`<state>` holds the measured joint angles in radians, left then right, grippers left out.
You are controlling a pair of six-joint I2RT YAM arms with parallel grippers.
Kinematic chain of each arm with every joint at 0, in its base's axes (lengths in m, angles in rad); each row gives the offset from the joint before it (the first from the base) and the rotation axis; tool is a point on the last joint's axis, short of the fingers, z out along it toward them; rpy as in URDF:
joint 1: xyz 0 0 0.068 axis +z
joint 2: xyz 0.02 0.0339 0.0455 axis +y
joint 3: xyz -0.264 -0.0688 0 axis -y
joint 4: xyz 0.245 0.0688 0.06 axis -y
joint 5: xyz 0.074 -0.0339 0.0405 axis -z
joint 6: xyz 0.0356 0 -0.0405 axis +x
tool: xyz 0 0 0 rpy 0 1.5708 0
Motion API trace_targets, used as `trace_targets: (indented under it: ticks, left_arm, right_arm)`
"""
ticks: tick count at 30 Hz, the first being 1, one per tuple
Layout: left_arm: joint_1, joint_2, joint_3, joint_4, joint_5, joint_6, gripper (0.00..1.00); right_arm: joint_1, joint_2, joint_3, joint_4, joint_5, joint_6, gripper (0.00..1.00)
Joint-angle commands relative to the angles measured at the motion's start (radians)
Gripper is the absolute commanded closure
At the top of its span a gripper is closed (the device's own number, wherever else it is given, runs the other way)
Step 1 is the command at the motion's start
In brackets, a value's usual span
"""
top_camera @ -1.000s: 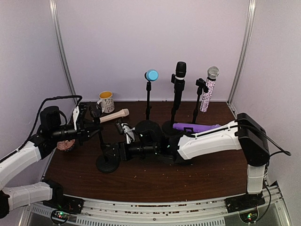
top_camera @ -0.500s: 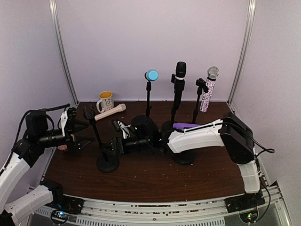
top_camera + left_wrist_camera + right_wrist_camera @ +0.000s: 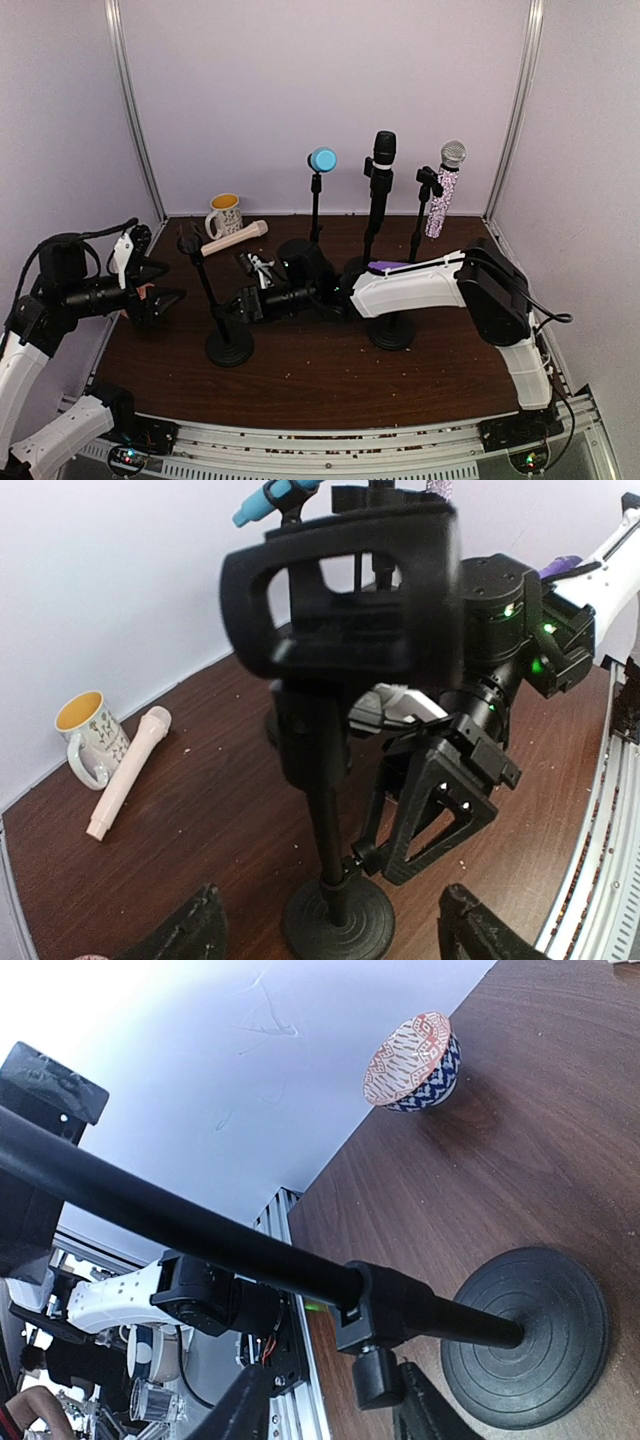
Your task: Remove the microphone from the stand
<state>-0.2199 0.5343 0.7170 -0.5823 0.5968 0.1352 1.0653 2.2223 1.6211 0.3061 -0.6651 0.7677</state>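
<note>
The beige microphone [image 3: 236, 238] lies flat on the table beside the mug, out of the stand; it also shows in the left wrist view [image 3: 128, 770]. The black stand [image 3: 228, 345] stands upright with its clip [image 3: 190, 238] empty, and fills the left wrist view [image 3: 335, 830]. My left gripper [image 3: 163, 285] is open and empty, a little left of the stand, with its fingers well above the table. My right gripper [image 3: 233, 308] is open just right of the stand's pole. In the right wrist view its fingers [image 3: 335, 1415] flank the pole's clamp knob [image 3: 380, 1380].
A mug [image 3: 225, 214] stands at the back left. Three more stands hold a blue [image 3: 322, 160], a black [image 3: 384, 150] and a glitter microphone [image 3: 447, 170] at the back. A purple microphone [image 3: 410, 268] lies behind the right arm. A patterned bowl [image 3: 415, 1060] sits near the left wall.
The left gripper carried the beige microphone off the stand, left it by the mug, opened and drew back to the left. The right arm shifted at the stand's pole.
</note>
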Motion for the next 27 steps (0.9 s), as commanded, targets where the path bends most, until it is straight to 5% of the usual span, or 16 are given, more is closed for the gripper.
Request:
trace_targets:
  ticks: [1,8,13,19,27]
  left_arm:
    - [0.009,0.030,0.038,0.013,-0.078,-0.031,0.26]
    - [0.008,0.063,0.045,0.031,-0.091,-0.044,0.28]
    - [0.008,0.064,0.040,0.030,-0.098,-0.034,0.29]
    - [0.008,0.073,0.041,0.038,-0.120,-0.026,0.29]
    - [0.008,0.091,0.063,0.047,-0.155,-0.009,0.29]
  right_arm:
    - [-0.007,0.007,0.016,0.010,-0.031,-0.004,0.59]
    - [-0.006,-0.012,0.000,-0.007,0.037,-0.042,0.88]
    - [-0.006,-0.040,-0.027,-0.014,0.092,-0.074,0.98]
    - [-0.006,-0.089,-0.103,-0.037,0.221,-0.149,1.00]
    - [0.030,-0.143,-0.138,-0.223,0.591,-0.418,1.00]
